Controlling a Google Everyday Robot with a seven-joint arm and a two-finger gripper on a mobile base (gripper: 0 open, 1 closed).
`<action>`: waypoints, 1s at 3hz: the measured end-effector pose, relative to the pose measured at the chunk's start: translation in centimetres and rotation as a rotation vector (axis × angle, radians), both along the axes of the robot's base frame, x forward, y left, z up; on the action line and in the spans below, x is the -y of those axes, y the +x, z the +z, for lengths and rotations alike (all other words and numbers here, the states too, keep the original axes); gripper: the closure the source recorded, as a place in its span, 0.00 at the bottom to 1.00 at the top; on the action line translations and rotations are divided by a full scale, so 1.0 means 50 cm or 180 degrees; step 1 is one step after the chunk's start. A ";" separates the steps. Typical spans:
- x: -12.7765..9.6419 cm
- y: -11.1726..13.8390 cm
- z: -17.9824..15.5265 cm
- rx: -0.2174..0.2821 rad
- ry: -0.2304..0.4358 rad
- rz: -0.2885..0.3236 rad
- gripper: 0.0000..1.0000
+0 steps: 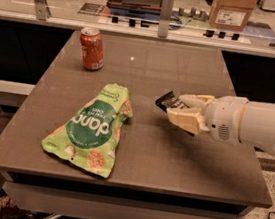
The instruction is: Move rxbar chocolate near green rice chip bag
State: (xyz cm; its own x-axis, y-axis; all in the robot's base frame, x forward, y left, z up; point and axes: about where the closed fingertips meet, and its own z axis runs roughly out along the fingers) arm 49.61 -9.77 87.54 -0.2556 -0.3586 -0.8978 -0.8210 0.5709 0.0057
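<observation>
- Pickup done: rxbar chocolate (167,103) clamped in gripper (180,112), aloft, right of green rice chip bag (90,128).
- Remains: carry closer, set down beside it.

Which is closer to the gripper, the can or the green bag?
The green rice chip bag, lying flat beside the gripper, which holds the rxbar chocolate above the table; the orange can stands farther back.
</observation>
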 end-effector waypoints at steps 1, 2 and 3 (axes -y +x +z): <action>-0.005 -0.001 -0.003 -0.0003 -0.0003 -0.0002 0.82; -0.009 -0.002 -0.001 0.0003 -0.0010 0.0008 0.58; -0.013 -0.003 0.002 0.0009 -0.0018 0.0019 0.35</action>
